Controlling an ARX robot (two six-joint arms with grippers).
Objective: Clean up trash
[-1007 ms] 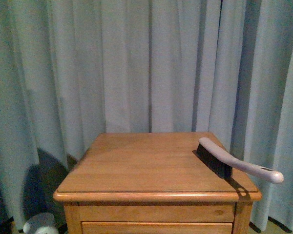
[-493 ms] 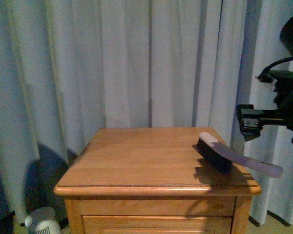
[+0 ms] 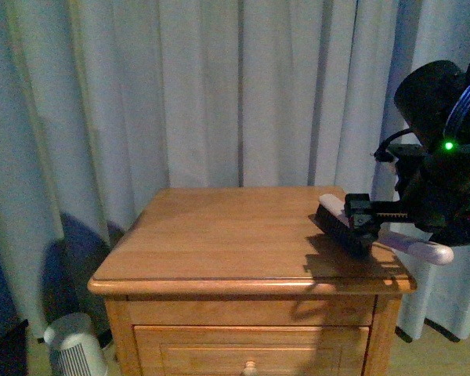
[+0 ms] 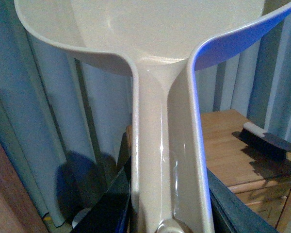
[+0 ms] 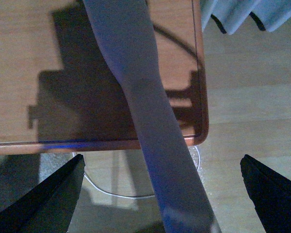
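left gripper (image 4: 169, 211): closed around the handle of a pale dustpan (image 4: 174, 34); the dark fingers (image 4: 111, 208) press against both sides of the handle, and the pan's scoop rises away from the wrist.
right gripper (image 5: 161, 189): spread wide; its two dark fingers (image 5: 48, 199) stand well apart on either side of the brush handle and do not touch it.
right arm (image 3: 442, 180): at the right of the front view, low over the right end of the nightstand, with a green light lit on it.
brush (image 3: 341, 233): lies on the right side of the nightstand top with its dark bristles on the wood; its pale handle sticks out past the front edge, over the floor.
nightstand (image 3: 219, 235): wooden, with a drawer and a small knob (image 3: 251, 366) below the top; the arm's shadow falls on the wood around the brush.
trash: it shows in none of the three views, so i cannot tell where it lies.
curtain (image 3: 204, 94): pale grey folds hang behind the nightstand and reach the floor.
floor: a small white ribbed appliance (image 3: 72, 345) stands to the left of the nightstand; a thin cable (image 5: 111, 191) lies on the floor below the nightstand's edge.
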